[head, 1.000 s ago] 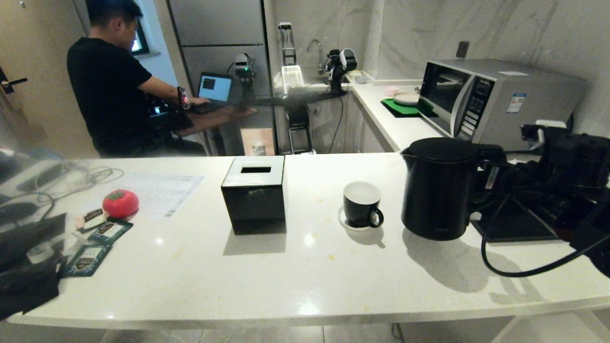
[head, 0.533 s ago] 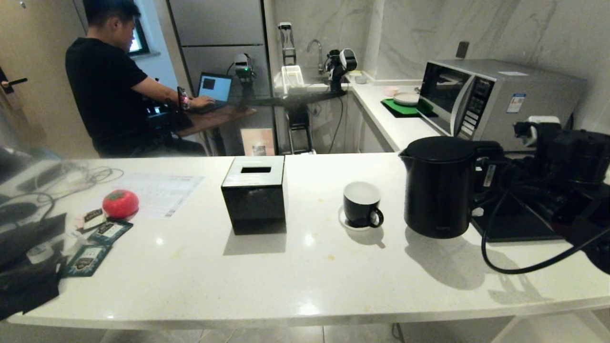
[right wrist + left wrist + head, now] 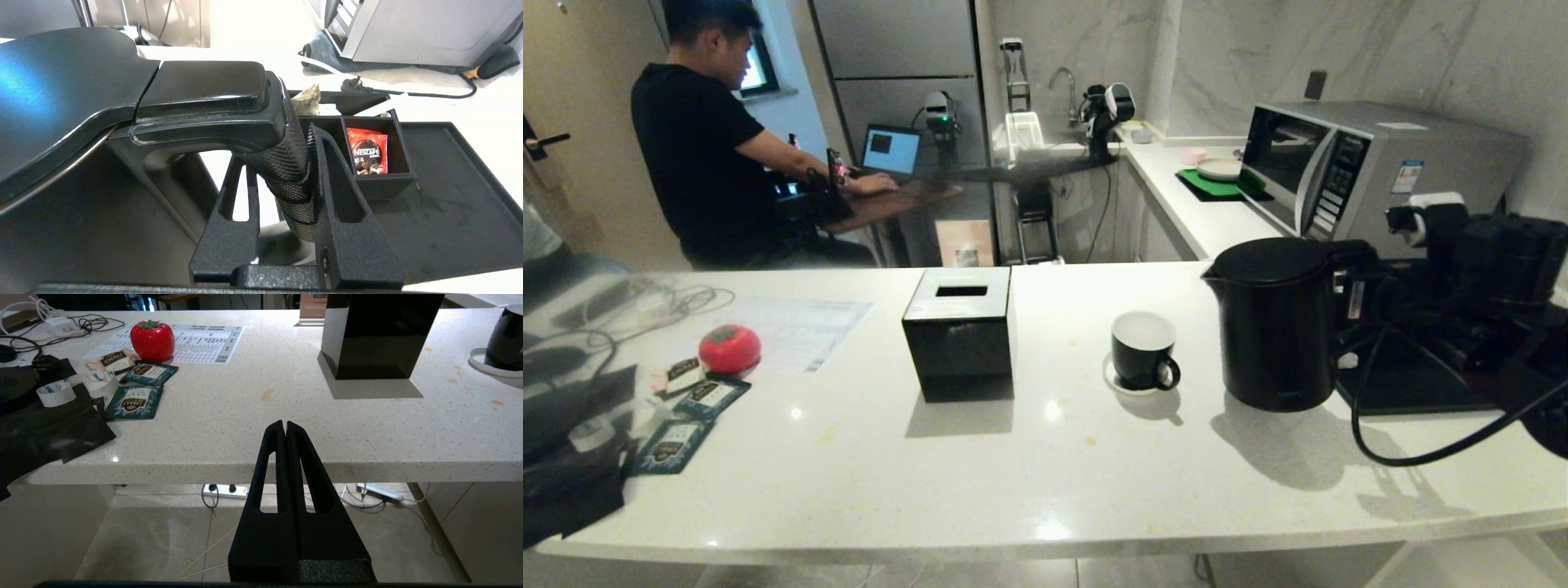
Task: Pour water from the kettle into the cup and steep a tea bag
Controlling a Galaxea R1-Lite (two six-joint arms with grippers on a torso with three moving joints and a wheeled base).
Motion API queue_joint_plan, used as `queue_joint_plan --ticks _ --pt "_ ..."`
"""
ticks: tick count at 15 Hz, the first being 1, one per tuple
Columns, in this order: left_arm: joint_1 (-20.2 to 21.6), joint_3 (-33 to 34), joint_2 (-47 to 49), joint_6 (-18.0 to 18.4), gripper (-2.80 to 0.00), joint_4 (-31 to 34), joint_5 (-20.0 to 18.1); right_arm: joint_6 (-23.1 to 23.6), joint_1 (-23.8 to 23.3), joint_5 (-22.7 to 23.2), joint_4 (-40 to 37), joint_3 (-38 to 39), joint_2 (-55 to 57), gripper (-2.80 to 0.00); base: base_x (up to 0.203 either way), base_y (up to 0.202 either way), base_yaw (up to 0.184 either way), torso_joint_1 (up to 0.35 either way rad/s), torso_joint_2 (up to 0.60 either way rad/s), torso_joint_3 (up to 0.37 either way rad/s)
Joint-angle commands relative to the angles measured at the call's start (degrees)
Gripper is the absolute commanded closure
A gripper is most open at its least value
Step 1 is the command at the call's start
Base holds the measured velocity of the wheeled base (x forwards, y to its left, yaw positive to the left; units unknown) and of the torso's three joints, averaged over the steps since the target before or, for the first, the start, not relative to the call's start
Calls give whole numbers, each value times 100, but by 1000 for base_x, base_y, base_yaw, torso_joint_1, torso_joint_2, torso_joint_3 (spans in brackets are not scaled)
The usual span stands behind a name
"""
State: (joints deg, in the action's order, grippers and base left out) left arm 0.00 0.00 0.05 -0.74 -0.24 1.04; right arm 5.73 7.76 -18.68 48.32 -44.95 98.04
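Note:
The matte black kettle [image 3: 1278, 322] is held right of centre just above the white counter, its spout facing the cup [image 3: 1142, 349]. The cup is a small black mug with a white inside, on a white saucer [image 3: 1112, 380], about a hand's width left of the kettle. My right gripper [image 3: 282, 163] is shut on the kettle's textured loop handle [image 3: 292, 179], reaching in from the right [image 3: 1372, 282]. My left gripper [image 3: 284, 426] is shut and empty, parked just before the counter's front edge. Green tea bag sachets [image 3: 707, 398] lie at the counter's far left.
A black cube tissue box [image 3: 960, 339] stands left of the cup. A red tomato-shaped object [image 3: 729, 349] sits by the sachets. Behind the kettle are a black tray [image 3: 449, 196] with Nescafé sachets [image 3: 369, 151], a cable [image 3: 1421, 461] and a microwave [image 3: 1364, 171]. A person [image 3: 698, 139] sits beyond.
The kettle has tipped slightly, its top and spout edging toward the cup. My right arm has shifted a little left and up with it. The left gripper has not moved.

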Motion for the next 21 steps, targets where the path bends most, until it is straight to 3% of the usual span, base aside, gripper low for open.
queue_joint_plan --ticks 1,21 --pt "0 0 4 -5 0 -2 2 74 23 -13 -99 -99 -21 0 0 0 0 0 0 0" --pt "0 0 4 -5 0 -2 2 1130 348 -31 -1552 -1374 205 0 0 0 0 0 0 0"
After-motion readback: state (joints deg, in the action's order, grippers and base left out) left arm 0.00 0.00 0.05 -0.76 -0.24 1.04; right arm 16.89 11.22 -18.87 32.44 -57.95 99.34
